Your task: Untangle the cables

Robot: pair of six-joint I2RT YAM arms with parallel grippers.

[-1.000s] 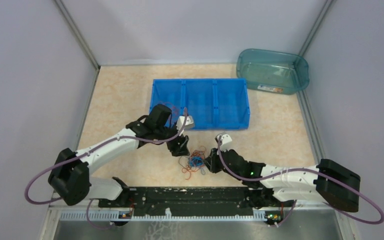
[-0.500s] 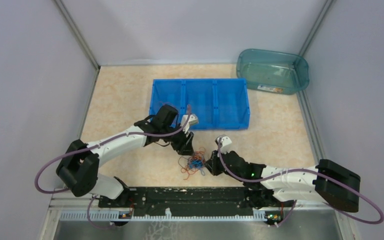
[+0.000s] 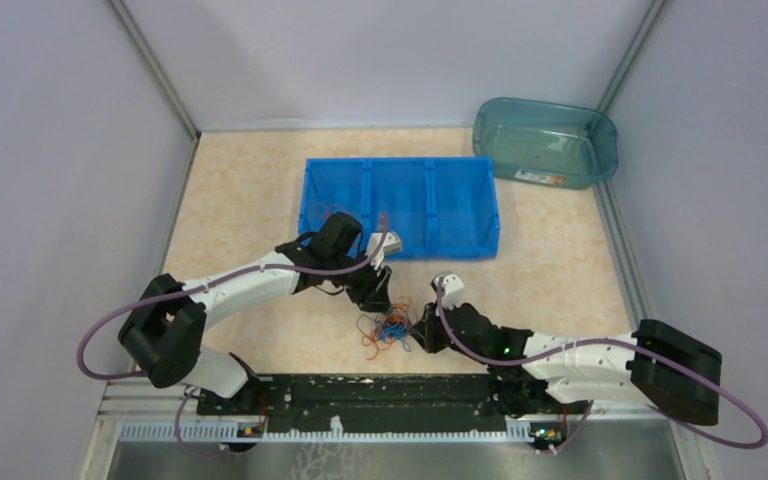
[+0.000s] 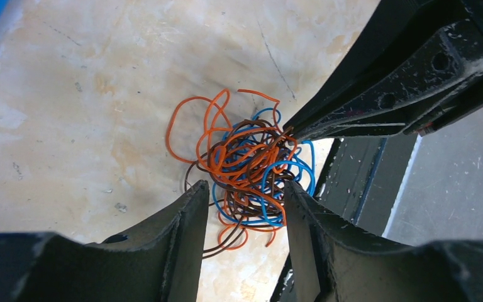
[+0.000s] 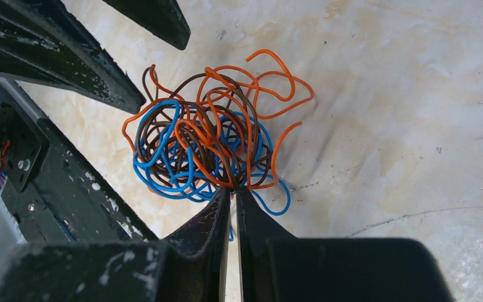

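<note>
The cables (image 3: 388, 328) lie as one small tangle of orange, blue and dark brown wires on the table, just ahead of the black rail. My left gripper (image 3: 378, 298) comes at the tangle from its far side. In the left wrist view the cables (image 4: 245, 167) sit at that gripper's (image 4: 245, 189) tips, its jaws open on either side of the nearest loops. My right gripper (image 3: 418, 330) is at the tangle's right edge. The right wrist view shows this gripper (image 5: 233, 187) shut on a few strands of the cables (image 5: 207, 148).
A blue bin (image 3: 400, 205) with three compartments stands beyond the tangle. A teal tub (image 3: 545, 140) sits in the far right corner. The black rail (image 3: 380, 395) runs along the near edge, and grey walls close in both sides.
My left gripper has moved right and down onto the tangle, and its jaws have narrowed. My right gripper has closed on strands at the tangle's edge.
</note>
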